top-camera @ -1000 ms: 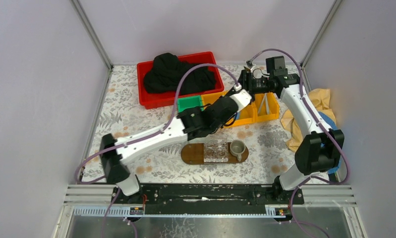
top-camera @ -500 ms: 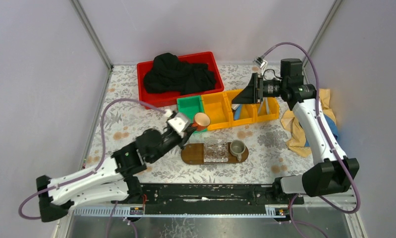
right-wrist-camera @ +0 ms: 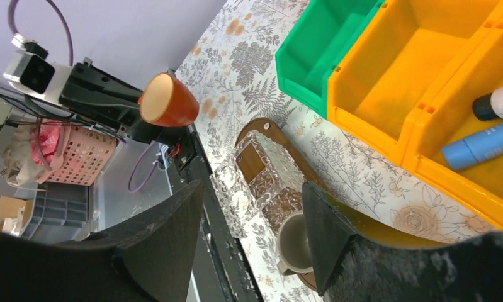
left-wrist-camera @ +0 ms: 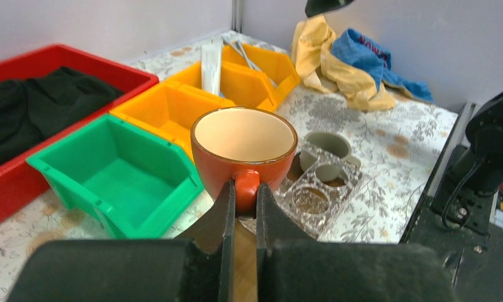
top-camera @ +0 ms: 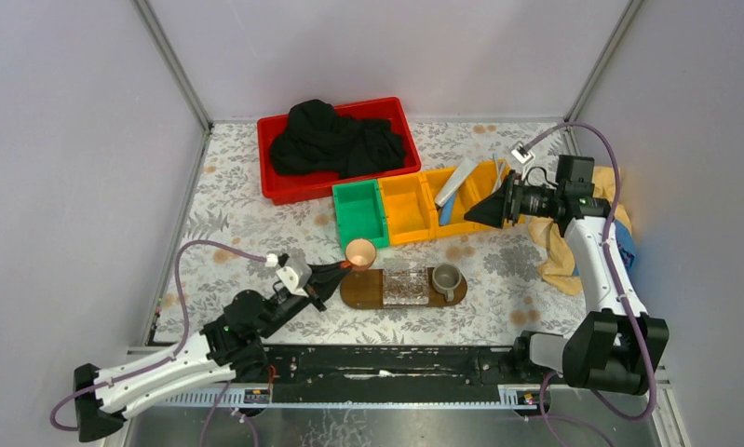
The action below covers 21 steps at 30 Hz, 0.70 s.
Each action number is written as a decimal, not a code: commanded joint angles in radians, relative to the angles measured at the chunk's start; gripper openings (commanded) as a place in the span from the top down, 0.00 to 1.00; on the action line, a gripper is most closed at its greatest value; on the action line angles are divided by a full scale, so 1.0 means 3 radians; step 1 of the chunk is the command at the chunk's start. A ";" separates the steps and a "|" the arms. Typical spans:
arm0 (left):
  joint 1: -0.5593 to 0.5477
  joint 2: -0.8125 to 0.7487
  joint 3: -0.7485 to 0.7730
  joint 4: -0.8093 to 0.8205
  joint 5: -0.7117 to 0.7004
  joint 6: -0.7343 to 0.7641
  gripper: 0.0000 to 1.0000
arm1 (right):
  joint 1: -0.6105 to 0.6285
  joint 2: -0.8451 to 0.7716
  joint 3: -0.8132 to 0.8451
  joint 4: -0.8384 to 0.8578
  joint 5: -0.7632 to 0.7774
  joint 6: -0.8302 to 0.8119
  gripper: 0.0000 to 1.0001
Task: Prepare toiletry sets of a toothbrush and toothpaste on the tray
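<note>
My left gripper is shut on the handle of an orange cup, held high above the left end of the dark-brown tray; the left wrist view shows the fingers pinching the handle of the cup. The silvery-white toothpaste tube leans in a yellow bin, and the blue tube lies beside it. Two thin toothbrushes lie in the far yellow bin. My right gripper is open and empty, hovering by the yellow bins above the table.
On the tray stand a clear ribbed plastic box and a grey mug. An empty green bin sits left of the yellow bins. A red bin holds black cloth. Yellow and blue cloths lie far right.
My left arm has drawn back to the near left with the orange cup, which now hangs by the tray's left end. My right gripper has pulled back rightwards and nearer, off the yellow bins.
</note>
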 commanded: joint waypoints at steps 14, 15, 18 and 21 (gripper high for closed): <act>0.0017 0.0006 -0.0977 0.1422 -0.0394 -0.0047 1.00 | -0.0400 -0.0082 -0.0409 0.0760 -0.0519 0.0066 0.34; 0.0017 0.0032 -0.1018 0.1494 -0.0394 -0.0067 1.00 | -0.0407 -0.0071 -0.0405 0.0738 -0.0512 0.0051 0.34; 0.0017 0.0168 -0.1154 0.1785 -0.0399 -0.0162 1.00 | -0.0411 -0.0060 -0.0378 0.0643 -0.0508 -0.0045 0.34; 0.0018 0.0428 -0.1189 0.2000 -0.0393 -0.0224 1.00 | -0.0422 -0.0078 -0.0368 0.0584 -0.0504 -0.0093 0.34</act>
